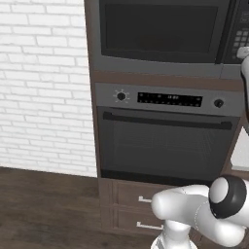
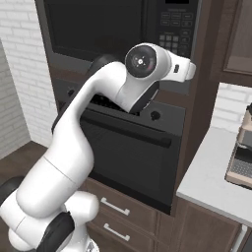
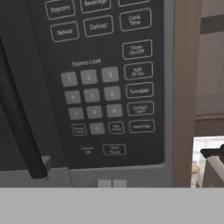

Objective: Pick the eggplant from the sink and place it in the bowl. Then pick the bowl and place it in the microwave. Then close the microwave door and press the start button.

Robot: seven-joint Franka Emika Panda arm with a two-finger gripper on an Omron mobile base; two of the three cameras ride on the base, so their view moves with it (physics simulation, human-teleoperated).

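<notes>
Built-in dark grey microwave set above the knobbed oven | black microwave door with long vertical bar handle closed flush | hand view close on right-hand keypad panel, start button near its lower edge | gripper fingers pressed together, pinching nothing | white arm raised toward keypad.

You have one microwave with one door, shut, and one keypad panel. Below it you have one oven with two knobs and one bar handle. Under that, two drawers. One appliance stands on the bench.
</notes>
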